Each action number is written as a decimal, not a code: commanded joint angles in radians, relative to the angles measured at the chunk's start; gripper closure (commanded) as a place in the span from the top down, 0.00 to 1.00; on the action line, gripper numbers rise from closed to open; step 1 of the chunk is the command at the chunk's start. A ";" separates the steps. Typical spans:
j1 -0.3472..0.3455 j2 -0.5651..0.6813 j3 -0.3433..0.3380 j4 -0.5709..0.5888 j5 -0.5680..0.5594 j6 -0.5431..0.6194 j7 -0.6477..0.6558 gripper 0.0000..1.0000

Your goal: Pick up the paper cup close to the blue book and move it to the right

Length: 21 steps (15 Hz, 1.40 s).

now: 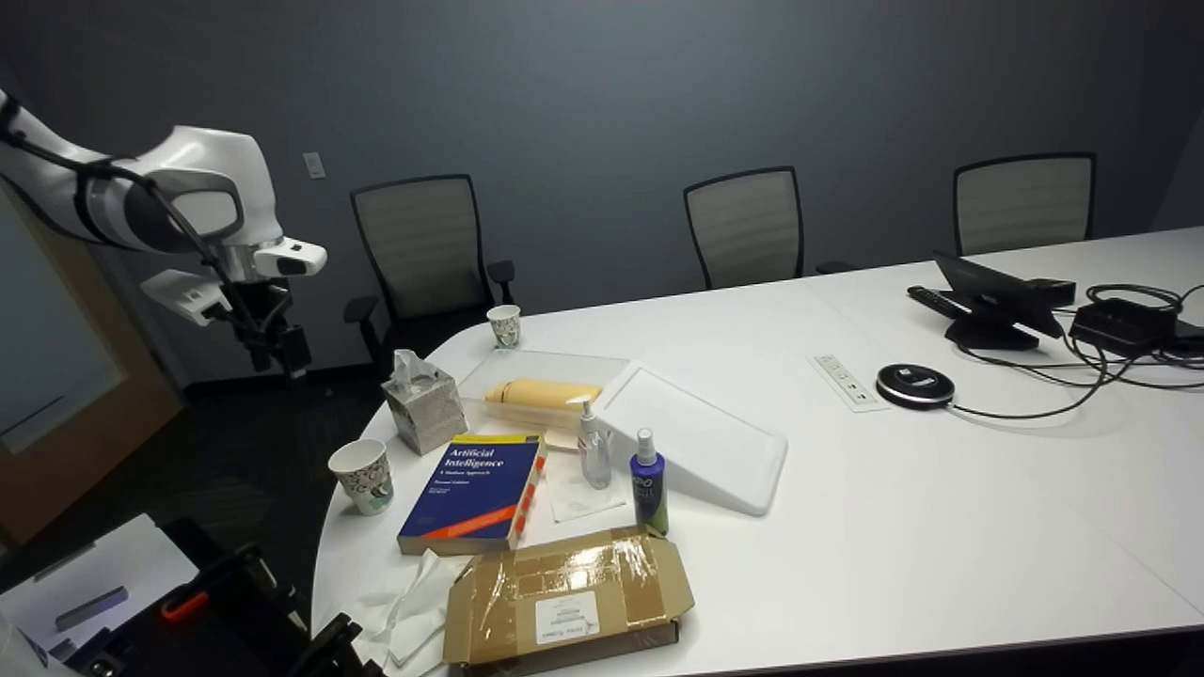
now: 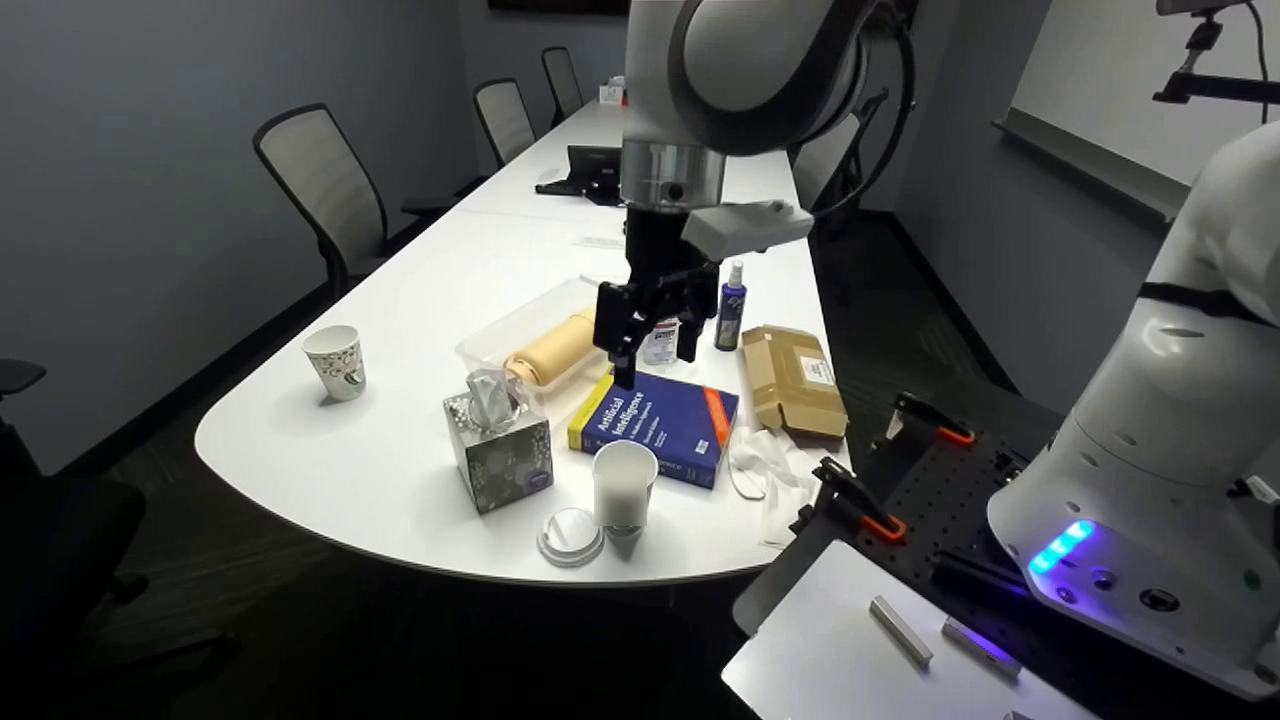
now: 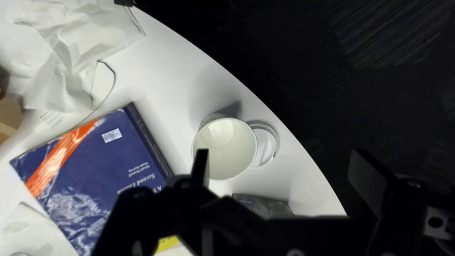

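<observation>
The paper cup point(image 1: 365, 478) stands upright at the table's rounded end, beside the blue book point(image 1: 475, 489). In an exterior view the cup point(image 2: 624, 490) stands between the book point(image 2: 655, 425) and the table edge. In the wrist view I look down into the open cup point(image 3: 231, 153), with the book point(image 3: 96, 170) to its left. My gripper point(image 3: 278, 160) is open and empty; its left finger overlaps the cup's near-left rim in view. In both exterior views the gripper point(image 1: 277, 362) hangs above table height, apart from the cup; it also shows here point(image 2: 656, 368).
A white lid point(image 2: 570, 537) lies against or close by the cup. A tissue box point(image 2: 500, 450) stands nearby. A second paper cup point(image 2: 337, 362) stands farther off. A brown package point(image 1: 569, 602), crumpled paper point(image 1: 414, 602), spray bottles point(image 1: 649, 484) and a clear bin point(image 1: 546, 362) surround the book.
</observation>
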 commanded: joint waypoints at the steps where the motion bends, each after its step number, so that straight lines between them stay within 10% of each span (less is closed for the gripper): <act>1: 0.029 0.216 -0.009 0.119 -0.035 0.058 0.013 1.00; 9: 0.119 0.564 -0.056 0.340 -0.180 0.059 0.007 1.00; 21: 0.147 0.771 -0.122 0.486 -0.205 0.073 0.005 1.00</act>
